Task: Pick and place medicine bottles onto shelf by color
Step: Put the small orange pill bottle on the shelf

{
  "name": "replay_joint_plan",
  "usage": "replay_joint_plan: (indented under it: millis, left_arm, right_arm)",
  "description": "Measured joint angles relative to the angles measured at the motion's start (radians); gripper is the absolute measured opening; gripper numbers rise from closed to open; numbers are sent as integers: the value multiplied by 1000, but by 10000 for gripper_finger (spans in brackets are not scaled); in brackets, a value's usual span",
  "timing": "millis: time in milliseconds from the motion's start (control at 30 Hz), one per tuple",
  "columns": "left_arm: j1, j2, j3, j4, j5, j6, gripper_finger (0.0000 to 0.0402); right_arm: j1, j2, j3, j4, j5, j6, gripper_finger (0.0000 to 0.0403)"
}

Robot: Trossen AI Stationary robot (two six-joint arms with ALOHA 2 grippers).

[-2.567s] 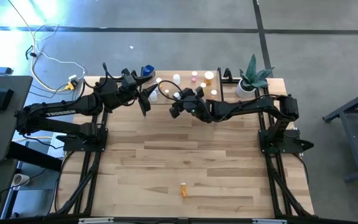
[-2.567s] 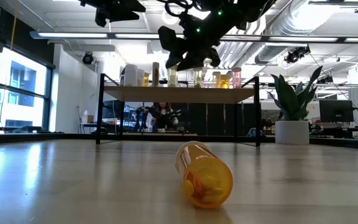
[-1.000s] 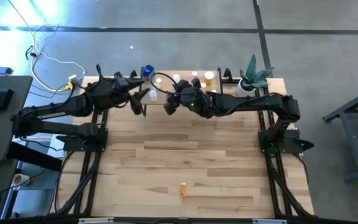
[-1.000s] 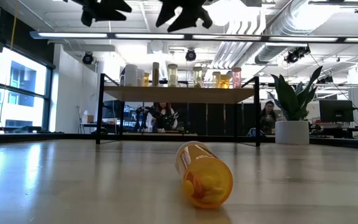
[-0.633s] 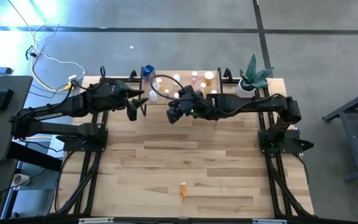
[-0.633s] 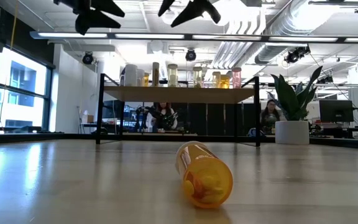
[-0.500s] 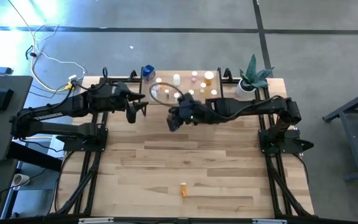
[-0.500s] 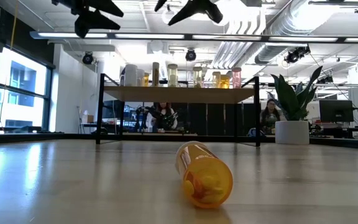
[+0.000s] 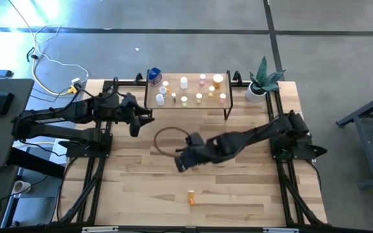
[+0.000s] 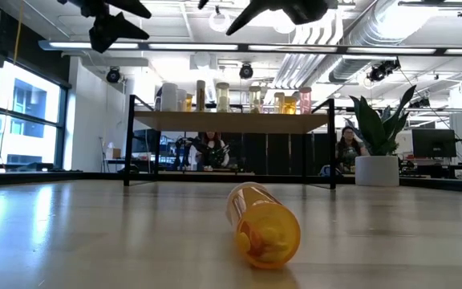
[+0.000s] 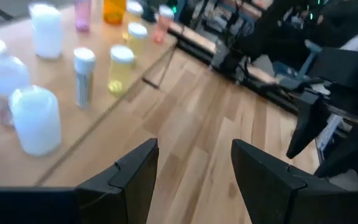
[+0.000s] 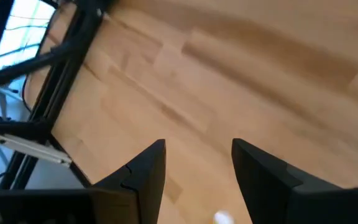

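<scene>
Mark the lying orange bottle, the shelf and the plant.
orange bottle (image 10: pixel 263 225), low view, its side
shelf (image 9: pixel 193 104), high view, bare front edge of the board
plant (image 9: pixel 265 77), high view, its leaves

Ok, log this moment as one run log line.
left gripper: open, empty, beside shelf | right gripper: open, empty, over mid table | orange bottle: lying on table, not picked
</scene>
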Motion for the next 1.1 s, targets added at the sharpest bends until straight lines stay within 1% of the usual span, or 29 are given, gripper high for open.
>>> replay_joint_plan:
  millis: [100, 267, 500, 833, 1100]
  left_arm:
    - [-23, 0, 0, -28, -1, -20, 195]
    - [-48, 1, 0, -70, -12, -37, 195]
    - [-79, 1, 0, -92, -16, -52, 195]
    - [-91, 1, 0, -101, -57, -51, 195]
    - [-91, 1, 0, -106, -57, -49, 195]
  right_arm:
    - [37, 39, 0, 2, -26, 82, 174]
    - [82, 96, 0, 18, -122, 186, 174]
    - [129, 178, -1, 42, -217, 285, 174]
    - [171, 275, -1, 88, -269, 372, 174]
    - [189, 337, -1, 96, -270, 399, 174]
